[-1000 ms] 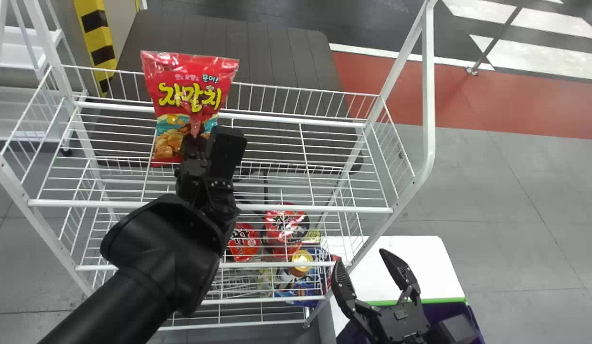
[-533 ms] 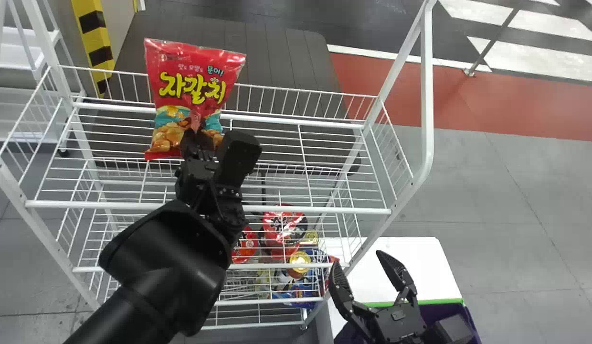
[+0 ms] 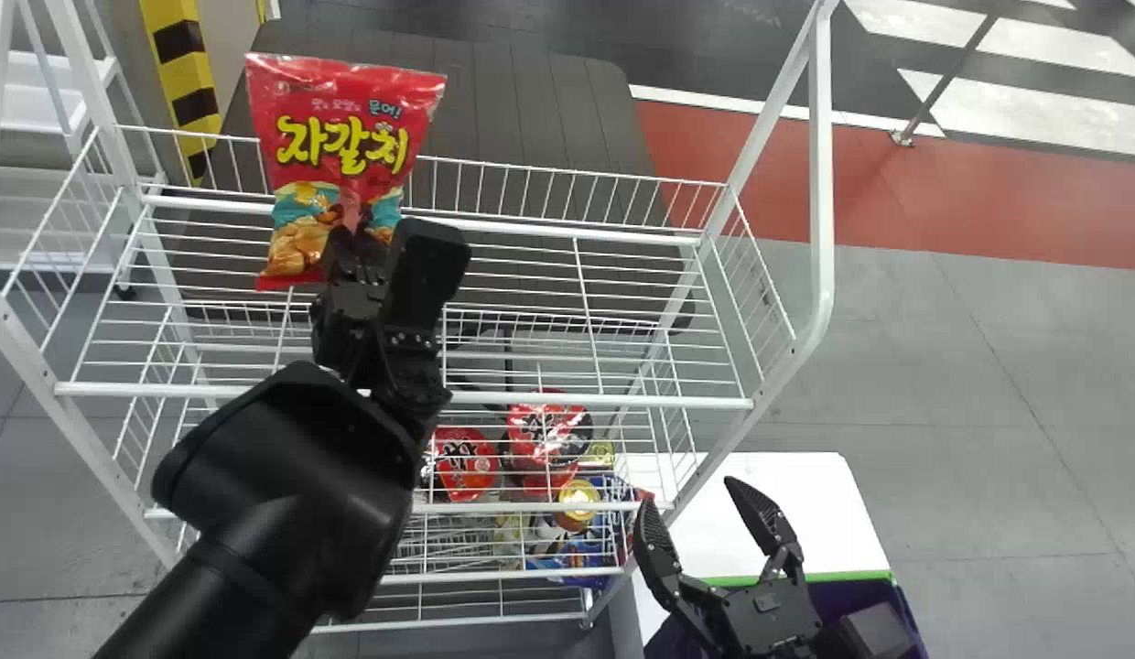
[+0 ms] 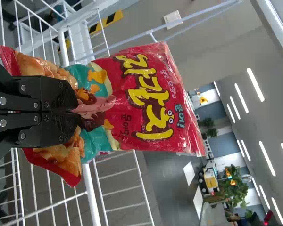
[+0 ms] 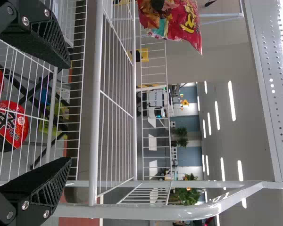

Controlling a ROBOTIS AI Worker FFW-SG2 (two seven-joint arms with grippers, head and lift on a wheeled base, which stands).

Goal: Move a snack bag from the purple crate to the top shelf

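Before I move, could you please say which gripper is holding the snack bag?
The left gripper, its fingers shut on the snack bag; the right gripper stands open and empty.

Left arm [image 3: 247,558], black, rises obliquely from the bottom edge of the head view, left of centre, its broad rounded housing [image 3: 293,448] giving way to a narrower jointed wrist [image 3: 394,366]. The left pincer [image 3: 348,236] points forward, away from the robot; in the left wrist view the left pincer [image 4: 78,110] has its fingers drawn together. The right pincer [image 3: 688,494] lies at lower right, its two flat fingers [image 3: 654,542] (ribbed on their inner faces) spread in a wide V.
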